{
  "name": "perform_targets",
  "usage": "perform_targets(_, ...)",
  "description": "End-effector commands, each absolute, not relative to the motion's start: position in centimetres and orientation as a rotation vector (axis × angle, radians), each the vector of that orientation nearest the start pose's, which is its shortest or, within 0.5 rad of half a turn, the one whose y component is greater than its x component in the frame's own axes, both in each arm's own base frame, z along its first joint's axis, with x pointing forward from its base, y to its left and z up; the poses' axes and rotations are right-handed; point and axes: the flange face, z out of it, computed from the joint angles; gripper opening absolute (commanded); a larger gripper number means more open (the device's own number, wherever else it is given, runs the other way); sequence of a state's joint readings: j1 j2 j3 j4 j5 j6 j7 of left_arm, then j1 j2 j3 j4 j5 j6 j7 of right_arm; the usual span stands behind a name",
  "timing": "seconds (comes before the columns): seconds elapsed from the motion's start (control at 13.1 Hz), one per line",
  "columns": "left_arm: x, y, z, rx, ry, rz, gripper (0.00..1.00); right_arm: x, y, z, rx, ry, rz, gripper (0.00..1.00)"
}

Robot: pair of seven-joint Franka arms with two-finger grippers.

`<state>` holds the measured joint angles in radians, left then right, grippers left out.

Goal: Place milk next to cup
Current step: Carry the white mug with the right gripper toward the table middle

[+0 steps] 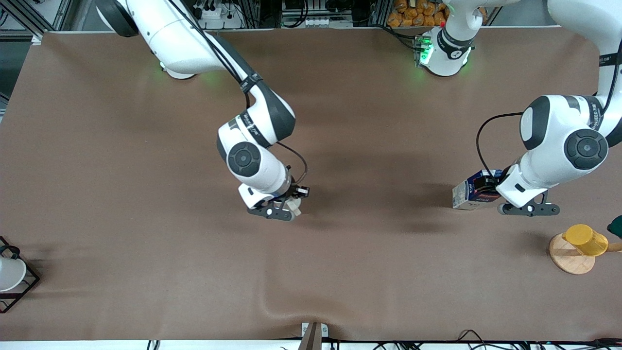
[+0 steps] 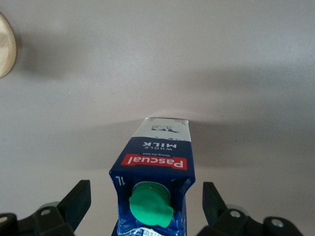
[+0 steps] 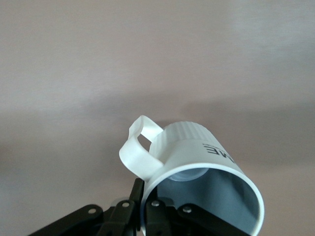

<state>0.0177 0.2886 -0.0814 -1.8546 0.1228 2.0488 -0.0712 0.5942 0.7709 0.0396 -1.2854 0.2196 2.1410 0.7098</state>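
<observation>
front: milk center-right of frame on brown desk, left end effector at it; right end effector mid-frame hides most of cup.
left wrist: fingers spread, clear of carton.
right wrist: fingers clamp cup rim.

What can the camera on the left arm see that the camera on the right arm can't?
Only the left wrist view shows the milk, with its green cap, standing between the open left gripper, plus the edge of a wooden coaster. Only the right wrist view shows the cup, gripped at its rim by the right gripper and tilted above the table. Both show the brown table.
</observation>
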Motion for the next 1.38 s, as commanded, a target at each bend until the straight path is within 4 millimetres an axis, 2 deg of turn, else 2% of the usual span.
perform_targets(0.0, 60.3, -3.0, 35.7, -3.038, 0.153, 0.144, 1.00, 59.9, 47.6, 27.9, -2.896, 0.211, 0.080, 0.00)
perform_targets(0.23, 60.2, -2.9, 35.5, -3.037, 0.193, 0.151, 1.00, 59.9, 47.8, 27.1, -2.897, 0.081, 0.052, 0.00)
perform_targets(0.38, 60.2, -2.8, 35.4, -3.036, 0.234, 0.161, 0.90, 59.8, 47.9, 26.9, -2.899, 0.077, 0.056, 0.00)
perform_targets(0.46, 60.2, -2.7, 35.3, -3.036, 0.234, 0.166, 0.85, 59.7, 47.9, 26.8, -2.900, 0.075, 0.057, 0.22)
perform_targets(0.54, 60.2, -2.7, 35.3, -3.036, 0.234, 0.168, 0.82, 59.7, 47.8, 26.7, -2.901, 0.081, 0.062, 0.78)
perform_targets(0.61, 60.2, -2.7, 35.3, -3.036, 0.233, 0.170, 0.82, 59.4, 48.2, 26.7, -2.903, 0.076, 0.062, 1.00)
perform_targets(0.69, 60.1, -2.6, 35.1, -3.036, 0.231, 0.175, 0.81, 58.8, 48.9, 26.9, -2.905, 0.058, 0.060, 1.00)
perform_targets(0.84, 60.2, -2.0, 35.2, -3.037, 0.219, 0.181, 0.74, 59.0, 48.7, 27.3, -2.902, 0.063, 0.052, 1.00)
perform_targets(0.99, 60.1, -2.0, 35.1, -3.037, 0.219, 0.188, 0.60, 59.5, 48.2, 28.0, -2.898, 0.079, 0.049, 1.00)
perform_targets(1.22, 60.2, -2.4, 35.1, -3.036, 0.214, 0.184, 0.41, 59.8, 46.9, 31.3, -2.906, 0.091, 0.072, 1.00)
perform_targets(1.3, 60.2, -2.5, 35.5, -3.036, 0.208, 0.183, 0.37, 60.4, 45.6, 32.9, -2.912, 0.109, 0.082, 1.00)
